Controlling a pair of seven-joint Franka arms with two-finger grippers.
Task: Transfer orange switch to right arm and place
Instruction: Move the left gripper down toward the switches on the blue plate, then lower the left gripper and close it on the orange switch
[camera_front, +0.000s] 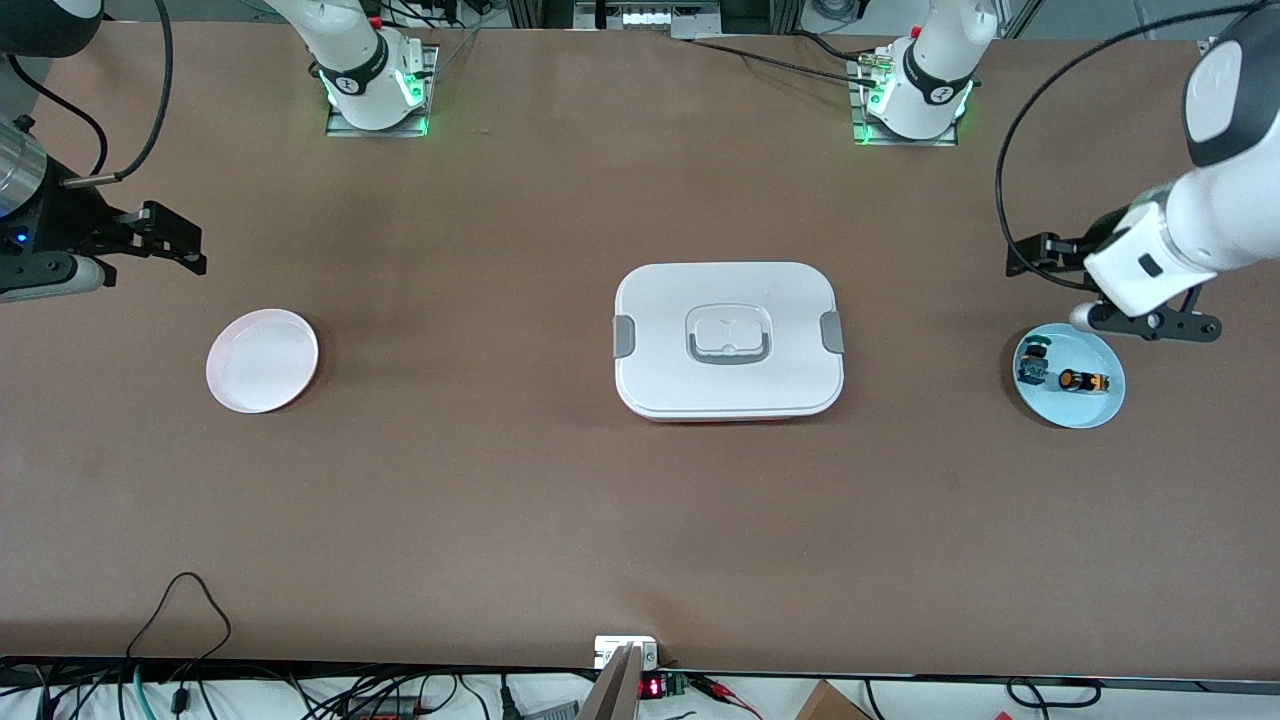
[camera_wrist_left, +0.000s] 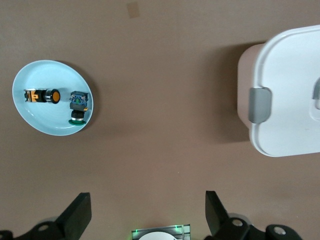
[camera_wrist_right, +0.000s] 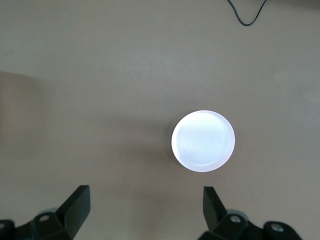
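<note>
On blue plate (camera_front: 1090, 410) at left arm's end, orange switch (camera_front: 1083, 381) lies beside blue-green part (camera_front: 1033, 365). Left gripper (camera_wrist_left: 147, 212) hovers nearby, fingers apart: move across to plate while lowering, pinch switch only. Right gripper (camera_wrist_right: 145, 210) waits, fingers apart, near white dish (camera_front: 262, 360).

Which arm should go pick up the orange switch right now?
Left. Its open left gripper hangs beside the blue plate holding the orange switch; the right gripper is at the other end.

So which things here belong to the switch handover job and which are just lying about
Job:
orange switch on the blue plate
left gripper, open
right gripper, open
pink plate, probably

Lying about:
blue-green switch
white lidded box
</note>
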